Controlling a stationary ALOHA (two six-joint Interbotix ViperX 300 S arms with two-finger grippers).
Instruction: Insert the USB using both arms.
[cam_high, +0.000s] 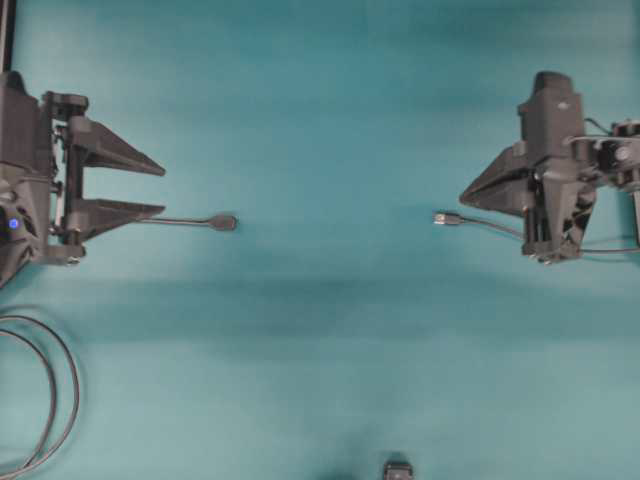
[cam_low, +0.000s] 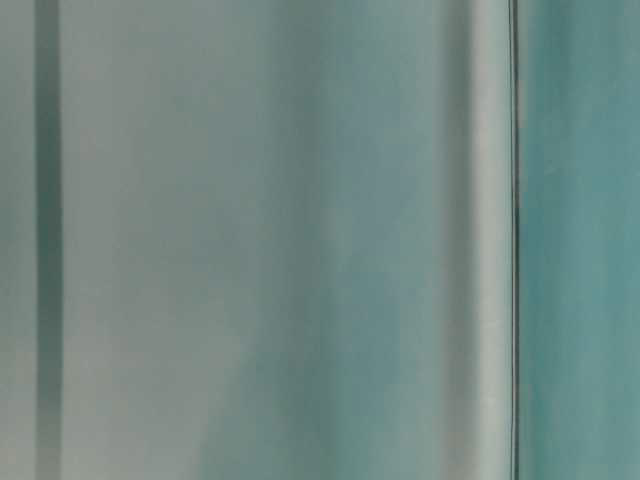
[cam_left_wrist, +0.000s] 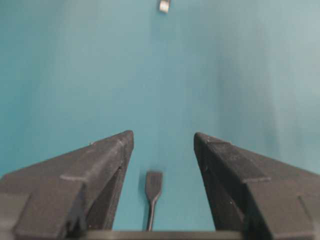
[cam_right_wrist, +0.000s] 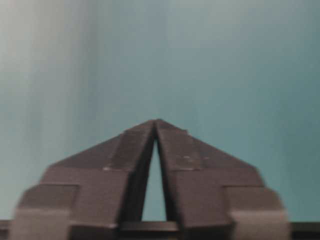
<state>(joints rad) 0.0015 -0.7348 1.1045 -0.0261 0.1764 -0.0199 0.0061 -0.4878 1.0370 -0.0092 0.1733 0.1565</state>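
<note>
My left gripper (cam_high: 160, 190): fingers spread wide, holding nothing, touching nothing that I can see. It sits at the left edge of the teal table (cam_high: 330, 330), tips pointing toward the middle. In my left wrist view the two fingers (cam_left_wrist: 95, 170) frame an open gap.

Socket cable (cam_high: 224, 222): thin dark lead ending in an all-dark rounded head. It lies flat on the table, running out from under my lower left finger, head just beyond the fingertips. In the left wrist view its head (cam_left_wrist: 153, 184) lies in the gap between the fingers, apart from both.

My right gripper (cam_high: 466, 192): fingers pressed together to a point, nothing between them. The right wrist view shows the tips (cam_right_wrist: 156, 122) meeting, with only a thin slit behind.

USB (cam_high: 446, 218): tiny plug with silver tip on a thin dark grey cable, lying on the table just below and beside my right fingertips, tip facing the socket, well apart from it. Whether it touches the gripper I cannot tell.

Cable coil (cam_high: 50, 390): dark loops at lower left.
</note>
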